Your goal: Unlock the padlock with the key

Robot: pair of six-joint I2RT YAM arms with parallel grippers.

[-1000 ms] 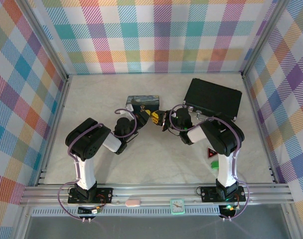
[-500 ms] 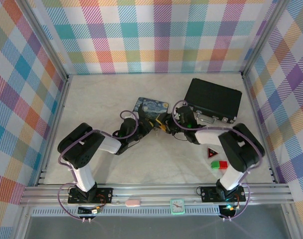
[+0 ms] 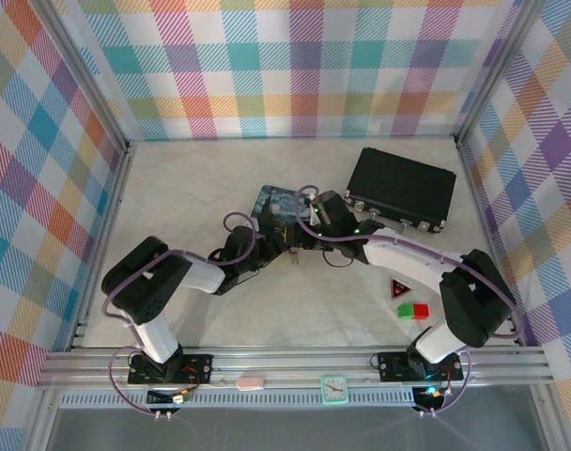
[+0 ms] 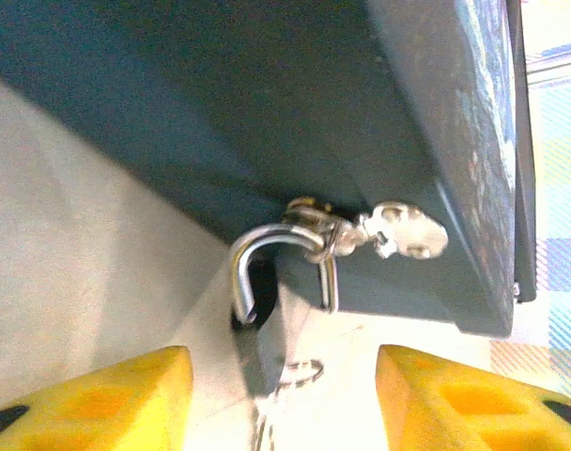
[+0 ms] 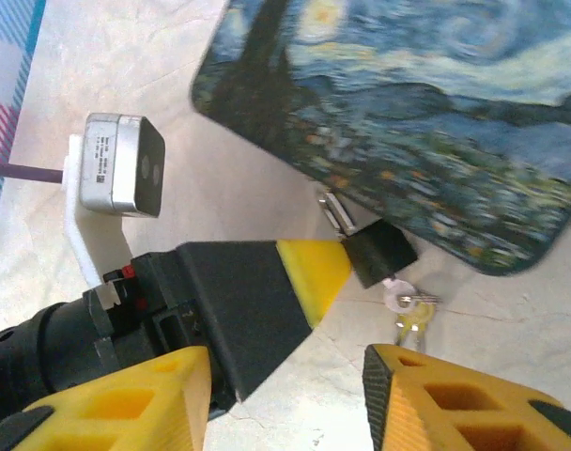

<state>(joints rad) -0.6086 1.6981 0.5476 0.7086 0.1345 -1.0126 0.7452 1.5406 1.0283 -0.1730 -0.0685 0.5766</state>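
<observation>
Silver shackle [image 4: 251, 268] of the padlock [image 5: 383, 254] is hooked through the hasp [image 4: 398, 230] on the near edge of the tin [image 3: 285, 200]. Tin lies mid-bench [image 3: 173, 188], slightly toward the far edge. Padlock's dark body sits on the bench just off the tin's near edge. Can't tell if the shackle is latched.

Key [image 5: 413, 318] lies on the bench touching the bottom of the body, joined by a small ring. Can't tell if a blade is in the keyhole.

Left gripper [image 4: 284, 399]: fingers spread, padlock between them, with a gap on both sides in its wrist view. From the right wrist, one yellow fingertip [image 5: 314, 271] is beside the body. Not clamped.

Right gripper [image 5: 285, 399]: fingers spread, nothing between them, above the bench. Key is near one of its pads [image 5: 455, 399], not touching.

From above, both grippers sit nose to nose at the tin's near edge.

Case [image 3: 401, 188] is near the far-right corner, apart from the tin. Red and green blocks [image 3: 412, 310] are toward the right edge.
</observation>
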